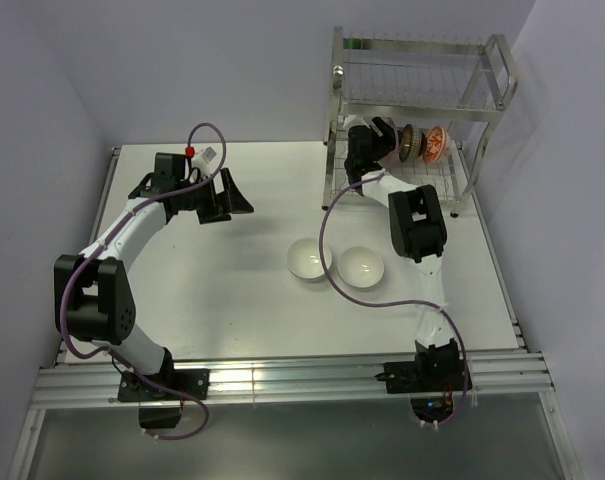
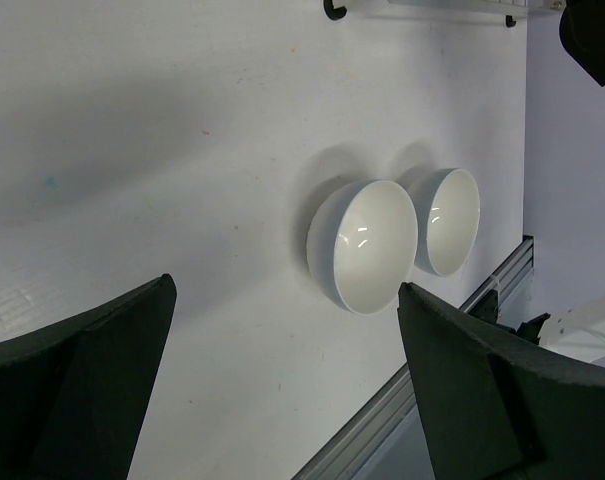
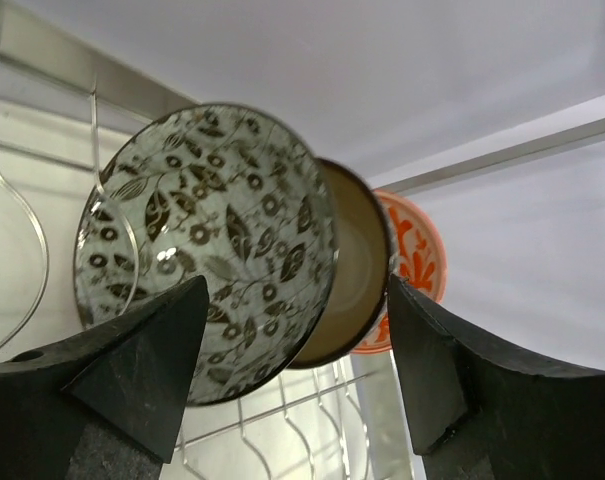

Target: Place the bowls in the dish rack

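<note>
Two plain white bowls (image 1: 307, 259) (image 1: 362, 266) sit side by side on the table, also seen in the left wrist view (image 2: 372, 248) (image 2: 452, 220). Three bowls stand on edge in the lower tier of the dish rack (image 1: 422, 70): a grey-white patterned bowl (image 3: 202, 250), a dark brown bowl (image 3: 357, 270) and an orange-red bowl (image 3: 417, 255). My right gripper (image 3: 297, 340) is open at the rack, its fingers spread to either side of the patterned and brown bowls and gripping neither. My left gripper (image 2: 287, 330) hovers open and empty above the table, left of the white bowls.
The rack's upper tier (image 1: 412, 95) hangs just above the right gripper (image 1: 382, 140). Curved wire slots (image 3: 22, 220) stand left of the patterned bowl. The table's aluminium front rail (image 1: 282, 375) runs along the near edge. Walls close in on both sides.
</note>
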Robot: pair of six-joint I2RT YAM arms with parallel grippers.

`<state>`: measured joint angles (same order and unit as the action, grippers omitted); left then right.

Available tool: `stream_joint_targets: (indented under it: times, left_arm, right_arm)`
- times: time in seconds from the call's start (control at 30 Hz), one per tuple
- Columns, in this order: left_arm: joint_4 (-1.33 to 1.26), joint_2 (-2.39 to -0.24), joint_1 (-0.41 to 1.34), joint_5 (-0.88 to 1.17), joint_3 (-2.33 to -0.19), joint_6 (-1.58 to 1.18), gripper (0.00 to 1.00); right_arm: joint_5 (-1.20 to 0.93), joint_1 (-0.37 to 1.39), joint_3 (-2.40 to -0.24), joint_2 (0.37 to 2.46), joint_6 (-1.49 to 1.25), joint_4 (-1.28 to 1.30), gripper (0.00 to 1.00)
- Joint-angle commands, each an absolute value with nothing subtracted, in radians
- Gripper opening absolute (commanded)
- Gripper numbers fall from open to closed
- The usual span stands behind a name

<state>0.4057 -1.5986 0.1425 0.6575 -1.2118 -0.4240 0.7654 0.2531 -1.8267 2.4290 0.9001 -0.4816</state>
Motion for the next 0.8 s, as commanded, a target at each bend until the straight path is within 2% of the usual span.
stream_joint_targets:
  times: [0.0,0.4,0.77]
  left_arm:
    - [0.391,-1.554,0.138,0.669,-1.232,-0.423,1.0]
    - [0.397,-1.539,0.138,0.663,-1.235,-0.431,1.0]
    - [0.402,-1.526,0.138,0.652,-1.229,-0.436,0.99]
  right_arm:
    - [0.762,0.261,-1.806,2.316,0.83,-0.454,0.79]
    - [0.758,0.261,-1.74,2.243,0.701,-0.333,0.87]
    - [0.729,0.261,-1.686,2.155,0.572,-0.195,0.89]
